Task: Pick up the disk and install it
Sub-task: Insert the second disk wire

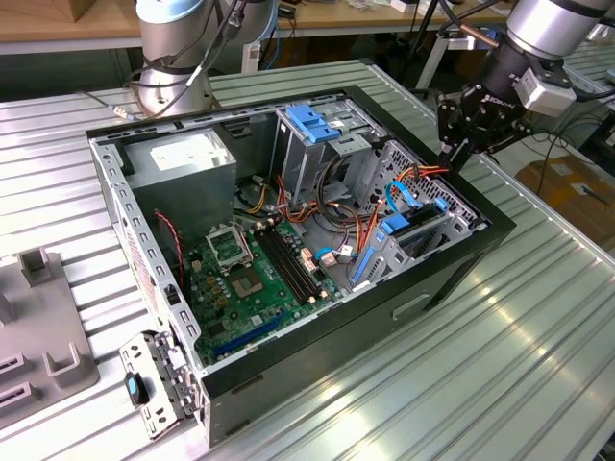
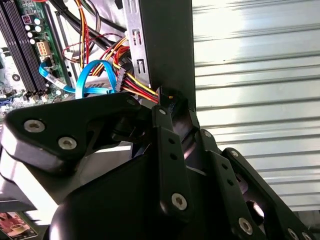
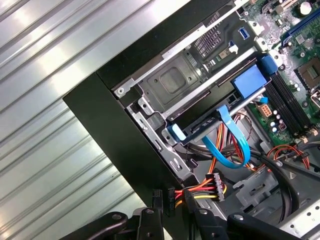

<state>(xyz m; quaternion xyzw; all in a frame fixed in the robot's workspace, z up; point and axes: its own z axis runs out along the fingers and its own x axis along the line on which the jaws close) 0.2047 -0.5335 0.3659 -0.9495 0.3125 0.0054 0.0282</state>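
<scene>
The disk [image 3: 207, 120] lies flat in the drive bay at the front corner of the open computer case [image 1: 452, 274]; blue rail ends show at both of its sides and a blue data cable [image 3: 232, 145] loops off it. In the exterior view the disk [image 1: 415, 229] sits inside the case's right end. My gripper [image 1: 452, 154] hangs just above that end's top wall, over a bundle of red, yellow and black power wires [image 2: 132, 80]. It is part open and holds nothing. In both wrist views its black links [image 3: 150, 220] frame the case wall [image 2: 167, 45].
A grey power-supply box [image 1: 183, 158] fills the case's far corner, and a blue-topped drive cage [image 1: 312, 125] stands beside it. The green motherboard [image 1: 255, 279] covers the floor. A second arm's base [image 1: 173, 58] stands behind. Grey fixtures [image 1: 43, 336] lie at the exterior view's left on the ribbed metal table [image 1: 538, 365].
</scene>
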